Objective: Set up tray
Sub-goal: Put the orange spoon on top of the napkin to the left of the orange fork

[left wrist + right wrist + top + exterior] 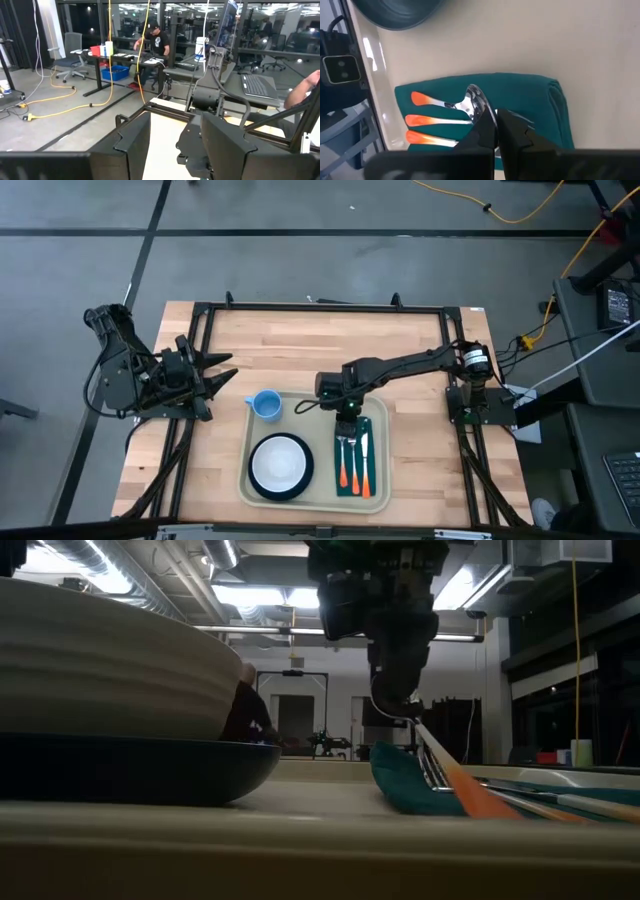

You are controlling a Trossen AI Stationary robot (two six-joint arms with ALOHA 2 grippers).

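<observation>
Now the tray [375,498] lies flat on the wooden tabletop [300,350], near its front edge and roughly midway between the two arms. On it sit a blue cup [266,404], a white bowl on a dark plate [281,465], and a dark green napkin [375,442] carrying three orange-handled pieces of cutlery [353,460].

The right gripper [347,418] hangs over the far end of the napkin. In its wrist view the fingers [485,131] stand almost together, right at the bowl of a spoon [476,102]; whether they pinch the spoon or have let it go I cannot tell. The left gripper [222,374] waits to the left of the tray, above the tabletop, its fingers spread and empty.

The tray looks like stiff, smooth plastic, light in itself but loaded with loose items that would probably slide if it tipped. Its raised rim seems the natural place to take hold, ideally on the two short sides at once so it stays level. The spoon is thin and slick; its handle should offer a surer grip than the polished bowl.
</observation>
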